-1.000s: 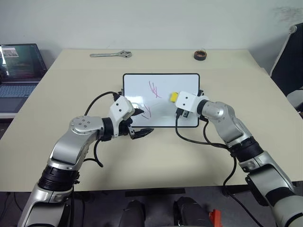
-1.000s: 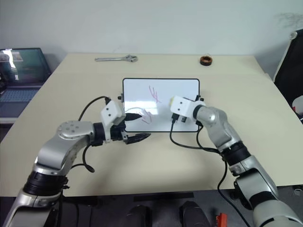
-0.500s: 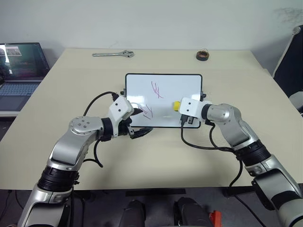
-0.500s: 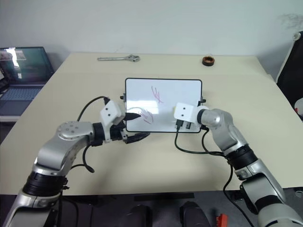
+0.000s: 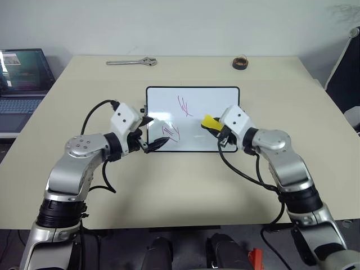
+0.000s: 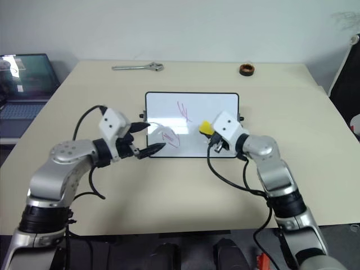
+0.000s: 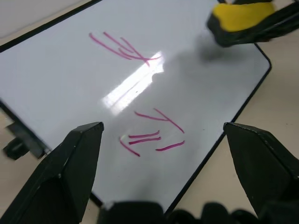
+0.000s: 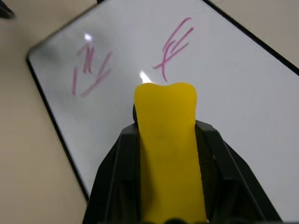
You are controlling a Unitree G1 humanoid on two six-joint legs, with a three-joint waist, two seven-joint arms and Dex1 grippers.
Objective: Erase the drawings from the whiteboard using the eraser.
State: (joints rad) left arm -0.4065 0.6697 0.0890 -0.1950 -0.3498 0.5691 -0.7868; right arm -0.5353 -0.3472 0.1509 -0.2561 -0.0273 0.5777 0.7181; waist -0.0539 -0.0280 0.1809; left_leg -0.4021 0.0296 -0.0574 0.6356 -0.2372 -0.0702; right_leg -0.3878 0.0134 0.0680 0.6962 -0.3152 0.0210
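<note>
The small yellow block eraser (image 8: 166, 149) with its black underside sits clamped between the two black fingers of the right gripper (image 5: 216, 127), its rounded yellow end sticking out past the fingertips. It hangs over the right part of the glossy white whiteboard (image 5: 211, 104) with the thin black frame — whether its underside touches the surface cannot be told. The board lies flat on the pale beige table (image 5: 185, 185), near the middle.

Two clusters of thin red-pink marker drawings show on the board: crossed strokes (image 5: 184, 106) toward the centre, just beside the eraser's tip, and a zigzag scribble (image 5: 170, 133) near the lower left corner.

The left gripper (image 5: 151, 138) stands with its jaws wide apart, holding nothing — its fingers (image 7: 63, 175) straddle the board's lower left corner, with the zigzag scribble lying ahead between them.

At the far edge of the table lie a silver adjustable wrench (image 5: 132, 62) and a dark round roll (image 5: 240, 63), well apart from the board. An open laptop (image 5: 21, 79) sits off the table's left side.
</note>
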